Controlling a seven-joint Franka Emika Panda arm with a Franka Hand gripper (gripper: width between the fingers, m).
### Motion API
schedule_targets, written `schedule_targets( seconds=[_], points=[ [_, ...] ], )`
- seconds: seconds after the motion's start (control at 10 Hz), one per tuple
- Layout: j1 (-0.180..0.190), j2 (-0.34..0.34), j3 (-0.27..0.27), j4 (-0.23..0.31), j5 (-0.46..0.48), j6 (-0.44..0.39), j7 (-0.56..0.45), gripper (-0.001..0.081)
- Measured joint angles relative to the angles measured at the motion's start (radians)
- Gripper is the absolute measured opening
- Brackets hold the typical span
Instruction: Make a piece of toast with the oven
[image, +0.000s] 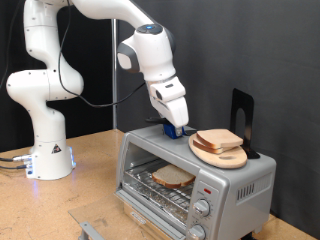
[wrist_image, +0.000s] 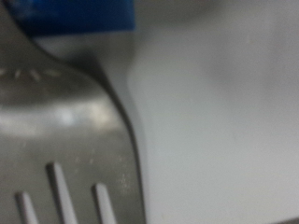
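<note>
The silver oven (image: 238, 185) stands on the wooden table at the exterior view's lower right. The piece of toast (image: 172, 177) lies inside it on the wire rack, seen through the front. My gripper (image: 172, 126) points down at the oven's top left corner, touching or just above it, with something blue at its tip. The wrist view is blurred: a blue shape (wrist_image: 75, 14) and a slotted metal surface (wrist_image: 65, 140) fill it. No fingers show clearly there.
Two more bread slices lie stacked on a round wooden board (image: 232, 158) on the oven's top, right of the gripper. A black stand (image: 242, 113) rises behind it. Two knobs (image: 200, 208) and a red light (image: 205, 190) are on the oven's front. A metal piece (image: 90, 229) is the handle of the oven's open glass door.
</note>
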Motion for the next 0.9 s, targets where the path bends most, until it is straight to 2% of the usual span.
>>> schedule_targets(
  seconds=[0.3,0.5,0.7,0.9],
  points=[
    [0.026,-0.029,0.054,-0.054,-0.003,0.190,-0.037,0.0808],
    [0.044,-0.058,0.077,-0.088,-0.003,0.260,-0.050,0.0808],
    [0.055,-0.087,0.082,-0.105,-0.003,0.247,-0.050,0.0808],
    [0.060,-0.117,0.076,-0.109,-0.001,0.136,-0.068,0.0808]
  ],
)
